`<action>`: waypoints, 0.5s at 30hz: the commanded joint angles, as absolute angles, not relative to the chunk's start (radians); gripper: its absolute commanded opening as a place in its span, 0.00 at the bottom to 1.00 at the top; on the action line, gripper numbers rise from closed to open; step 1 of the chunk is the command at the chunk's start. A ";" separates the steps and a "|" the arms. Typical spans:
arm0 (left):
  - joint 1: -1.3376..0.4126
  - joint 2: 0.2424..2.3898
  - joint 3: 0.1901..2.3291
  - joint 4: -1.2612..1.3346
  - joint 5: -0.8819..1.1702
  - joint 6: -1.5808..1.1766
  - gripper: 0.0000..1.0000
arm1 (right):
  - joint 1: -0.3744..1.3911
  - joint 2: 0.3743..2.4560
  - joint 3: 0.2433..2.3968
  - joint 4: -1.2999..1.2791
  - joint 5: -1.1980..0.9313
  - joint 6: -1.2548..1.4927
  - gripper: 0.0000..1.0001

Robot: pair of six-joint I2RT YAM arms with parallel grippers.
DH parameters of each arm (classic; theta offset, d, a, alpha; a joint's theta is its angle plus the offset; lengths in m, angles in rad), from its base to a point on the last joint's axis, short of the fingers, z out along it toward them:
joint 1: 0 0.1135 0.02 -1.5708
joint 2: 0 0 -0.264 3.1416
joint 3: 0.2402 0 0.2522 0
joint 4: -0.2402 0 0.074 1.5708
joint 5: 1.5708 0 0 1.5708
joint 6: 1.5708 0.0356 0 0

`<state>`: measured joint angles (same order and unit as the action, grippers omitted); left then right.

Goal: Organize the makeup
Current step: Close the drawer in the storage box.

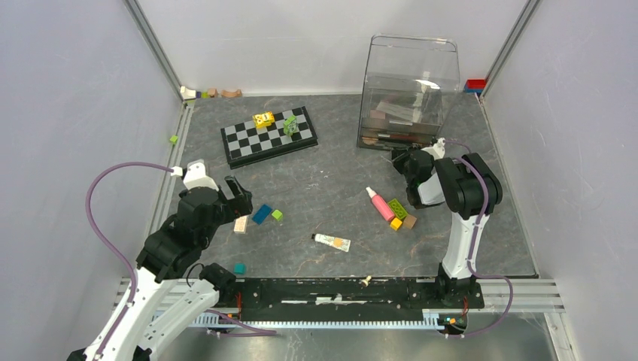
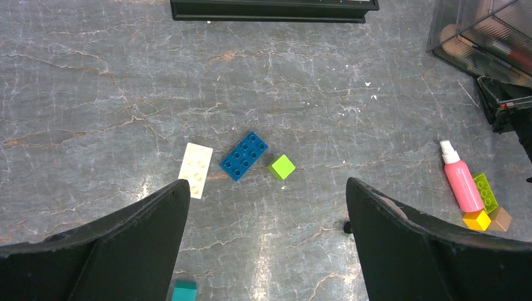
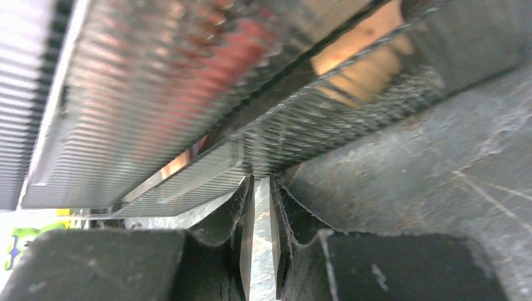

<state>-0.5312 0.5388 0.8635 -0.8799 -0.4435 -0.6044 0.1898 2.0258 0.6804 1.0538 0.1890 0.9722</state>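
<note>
The right end effector (image 1: 404,161) is set low at the front lip of the clear box (image 1: 410,90). Its fingers are almost together, and whether anything thin is pinched cannot be told from the blurred wrist view; the left end effector (image 2: 266,188) is held wide open and empty above the desk (image 1: 331,180). A drop-off at the box is judged to be in hand, with the pink tube (image 1: 380,204) seen just in front of the right end effector and the cream tube (image 1: 332,241) nearer still. Next, the fingers would need to be spread, backed off the box and lowered across the pink tube's narrow body.

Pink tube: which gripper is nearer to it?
Right. The right gripper is behind the pink tube, at the clear box; the left gripper is far left, past the blue block.
</note>
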 commanded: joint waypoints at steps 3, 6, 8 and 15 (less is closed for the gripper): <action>-0.525 0.549 0.864 -0.845 -0.469 -0.573 1.00 | 0.154 2.057 0.725 1.073 0.190 0.964 0.21; -0.525 0.554 0.864 -0.846 -0.468 -0.573 1.00 | 0.149 2.065 0.736 1.080 0.183 0.954 0.21; -0.525 0.558 0.864 -0.845 -0.468 -0.573 1.00 | 0.145 2.066 0.747 1.080 0.178 0.947 0.21; -0.525 0.558 0.864 -0.845 -0.469 -0.574 1.00 | 0.144 2.027 0.708 1.095 0.152 0.917 0.23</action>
<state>-0.5312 0.5556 0.8631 -0.8799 -0.4435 -0.6044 0.1513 2.0529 0.7071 1.0512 0.1566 0.9558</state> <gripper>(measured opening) 0.996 0.215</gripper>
